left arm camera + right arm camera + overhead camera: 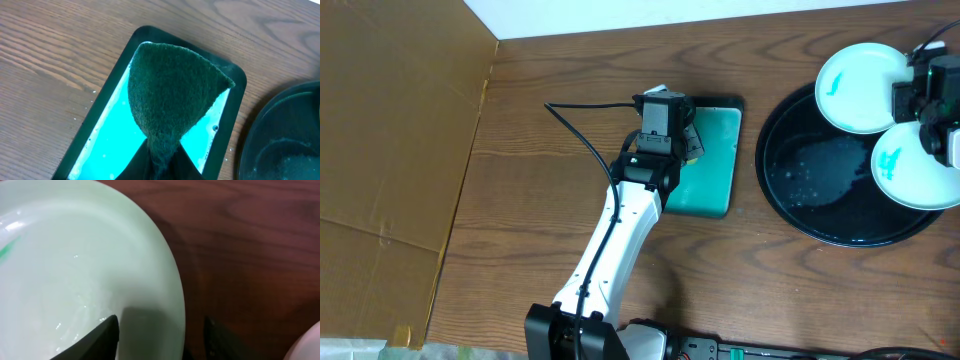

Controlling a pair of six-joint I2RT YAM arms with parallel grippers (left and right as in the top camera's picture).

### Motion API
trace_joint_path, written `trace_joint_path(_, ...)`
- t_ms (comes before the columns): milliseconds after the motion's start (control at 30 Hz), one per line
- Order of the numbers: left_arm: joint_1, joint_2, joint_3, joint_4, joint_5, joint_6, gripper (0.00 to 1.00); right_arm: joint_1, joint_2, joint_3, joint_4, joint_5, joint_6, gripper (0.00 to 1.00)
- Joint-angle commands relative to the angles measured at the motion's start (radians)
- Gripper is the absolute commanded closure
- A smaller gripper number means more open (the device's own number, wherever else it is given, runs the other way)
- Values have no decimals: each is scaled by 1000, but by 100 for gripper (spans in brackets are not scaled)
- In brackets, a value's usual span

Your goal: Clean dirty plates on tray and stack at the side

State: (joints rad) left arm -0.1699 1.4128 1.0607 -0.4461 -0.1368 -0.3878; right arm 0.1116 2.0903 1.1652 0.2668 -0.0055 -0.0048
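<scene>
Overhead: the tray (pixel 820 205) sits at the right of the frame. One plate (pixel 855 90) lies over its upper rim, half off onto the wood, and a second plate (pixel 910 175) is at the tray's right edge. I see no third plate. My worry is that overhanging plate: a lift from one rim could tip it off the tray's edge or knock it into its neighbour. The right pincer (pixel 918 98) is between the two plates at the far right. The left pincer (pixel 686 140) is at the centre of the frame, over the teal dish (pixel 715 190).

Left wrist: the left pincer is clenched on the narrow end of a green scouring pad (pixel 170 95), which fans out above the dish's liquid. A wet pad could drip across the table on its way to the tray.

Right wrist: the right pincer stands spread wide, straddling a plate's rim. One finger (pixel 102 335) is over the bowl and the other is outside it, over the wood. I believe this is the overhanging plate, though I can't be sure. I can't tell whether either finger touches it. A shallow bite here could let the plate slip.
</scene>
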Motion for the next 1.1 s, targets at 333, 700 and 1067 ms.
trace_joint_path(333,5,-2,-4,2,-2,10,93,2,-39,6,5,-32,53,99)
trace_joint_path(700,5,-2,-4,2,-2,9,93,14,-201,6,-85,-328,105,99)
trace_joint_path(1067,5,1,-4,39,170,9,93,33,-175,5,-418,-441,105,99)
